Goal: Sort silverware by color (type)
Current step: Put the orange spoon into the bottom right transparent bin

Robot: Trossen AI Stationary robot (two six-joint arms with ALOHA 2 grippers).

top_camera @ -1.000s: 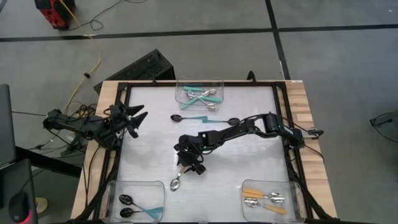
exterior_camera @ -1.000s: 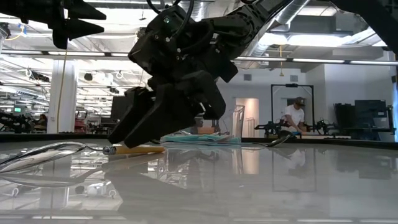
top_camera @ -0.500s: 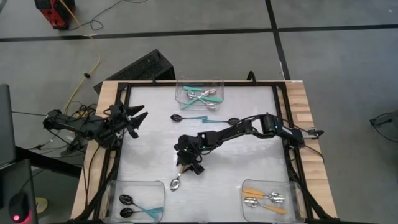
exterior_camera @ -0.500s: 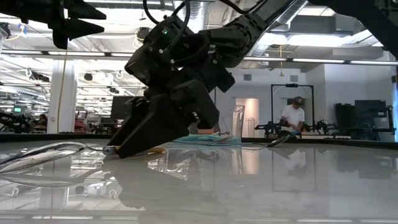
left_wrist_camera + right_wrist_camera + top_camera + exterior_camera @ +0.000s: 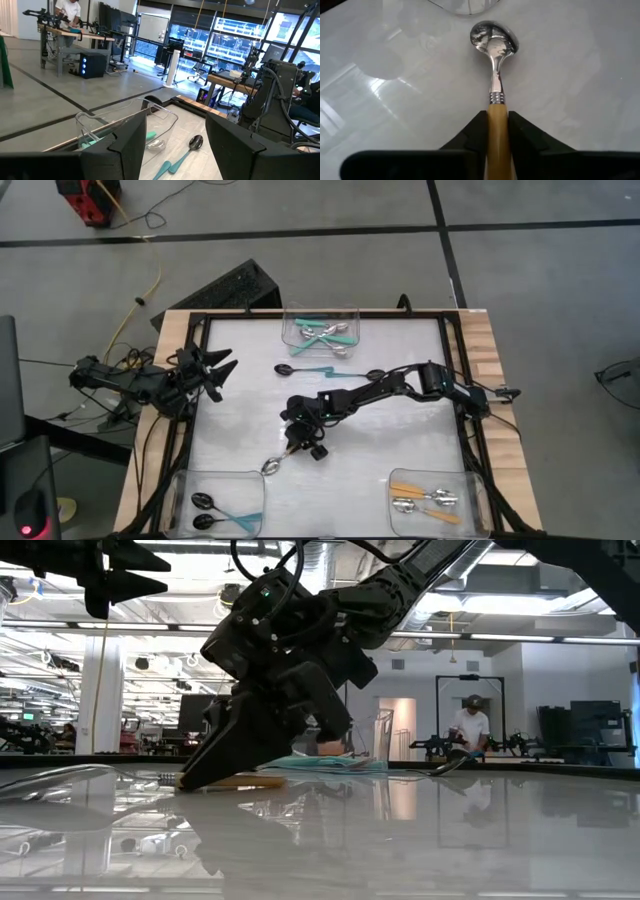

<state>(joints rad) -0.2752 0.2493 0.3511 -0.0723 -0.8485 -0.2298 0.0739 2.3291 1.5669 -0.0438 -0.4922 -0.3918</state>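
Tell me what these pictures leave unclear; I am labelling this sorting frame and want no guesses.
- Orange-handled spoon: right wrist view, handle end hidden between the right claw fingers.
- Same spoon: high view, handle covered by the right arm.
- Top bin: high view, spoons overlap, count unclear.
- Left claw: left wrist view, fingertips cut off by the picture's edge.

The spoon [image 5: 494, 45] has a polished, mirror-bright metal bowl and a smooth matt orange handle; the table [image 5: 400, 360] top is glossy white, its edge bare wood; the bins [image 5: 320, 323] are clear plastic
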